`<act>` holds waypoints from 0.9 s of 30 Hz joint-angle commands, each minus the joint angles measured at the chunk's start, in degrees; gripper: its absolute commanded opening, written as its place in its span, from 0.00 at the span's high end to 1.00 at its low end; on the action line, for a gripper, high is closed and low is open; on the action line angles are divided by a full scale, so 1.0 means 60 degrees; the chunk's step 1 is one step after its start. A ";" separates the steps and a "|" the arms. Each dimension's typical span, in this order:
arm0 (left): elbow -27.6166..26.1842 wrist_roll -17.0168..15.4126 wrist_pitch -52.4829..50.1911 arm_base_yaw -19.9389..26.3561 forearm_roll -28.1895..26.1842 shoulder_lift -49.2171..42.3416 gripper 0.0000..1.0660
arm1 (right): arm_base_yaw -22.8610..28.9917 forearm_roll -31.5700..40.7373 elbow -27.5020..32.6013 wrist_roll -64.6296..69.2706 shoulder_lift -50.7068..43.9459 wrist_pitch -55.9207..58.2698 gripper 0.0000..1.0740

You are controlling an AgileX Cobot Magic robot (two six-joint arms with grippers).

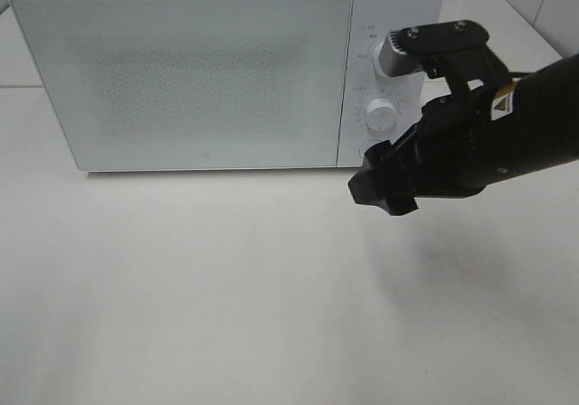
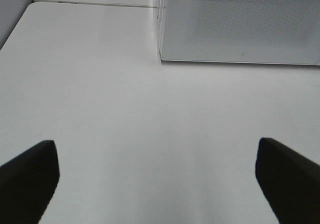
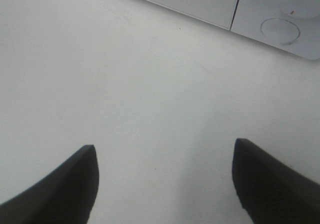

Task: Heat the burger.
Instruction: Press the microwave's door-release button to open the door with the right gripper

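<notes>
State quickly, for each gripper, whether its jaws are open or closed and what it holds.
Left gripper: open, jaws wide apart, holding nothing.
Right gripper: open, holding nothing.

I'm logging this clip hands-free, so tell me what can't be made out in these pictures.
- Burger: in no view; the microwave door is shut and opaque, hiding its inside.
- Panel below the dial: exterior high, covered by the right gripper; labels too small.
- Left gripper: left wrist only, lower parts of the fingers cut off by the edge.

White table (image 1: 226,315), white microwave (image 1: 181,70) at back
</notes>
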 commanded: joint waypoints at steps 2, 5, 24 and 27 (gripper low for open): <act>0.0010 -0.0048 -0.0105 0.0019 -0.0048 -0.0172 0.06 | -0.0057 -0.1423 -0.0334 0.1175 -0.0735 0.1404 0.32; 0.0010 -0.0048 -0.0105 0.0019 -0.0048 -0.0172 0.06 | -0.0057 -0.1824 -0.0372 0.1451 -0.1566 0.2082 0.30; 0.0010 -0.0048 -0.0105 0.0019 -0.0048 -0.0172 0.06 | -0.0057 -0.1986 0.0048 0.1366 -0.5987 0.5176 0.29; 0.0010 -0.0048 -0.0105 0.0019 -0.0048 -0.0172 0.06 | -0.0401 -0.1977 0.0573 0.1366 -0.6742 0.5252 0.29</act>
